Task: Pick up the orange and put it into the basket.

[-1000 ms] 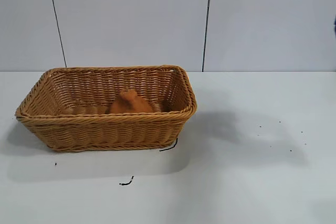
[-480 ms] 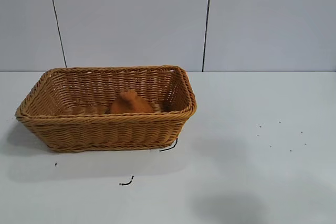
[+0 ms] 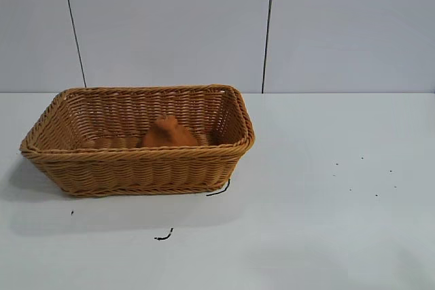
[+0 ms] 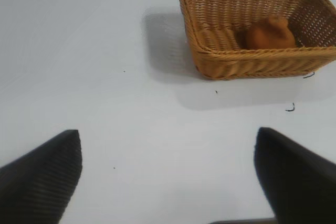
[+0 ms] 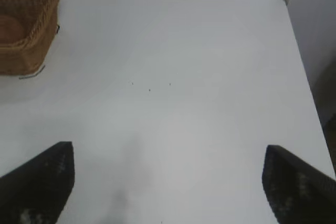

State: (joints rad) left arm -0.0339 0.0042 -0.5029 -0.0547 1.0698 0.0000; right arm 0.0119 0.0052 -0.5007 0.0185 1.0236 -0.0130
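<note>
Both jaws spread, well apart from orange (image 3: 168,133) inside basket (image 3: 136,166).

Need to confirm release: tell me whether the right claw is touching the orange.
Apart. The right wrist view shows the right claw open over bare table, far from the basket; the orange lies inside it.

Bright even light, soft shadow left of basket (image 3: 136,161), blurred tool fingers (image 4: 42,177)

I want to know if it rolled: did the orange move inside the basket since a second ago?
No. The orange sits at the same spot against the basket front rim as before, and the basket has not shifted either.
</note>
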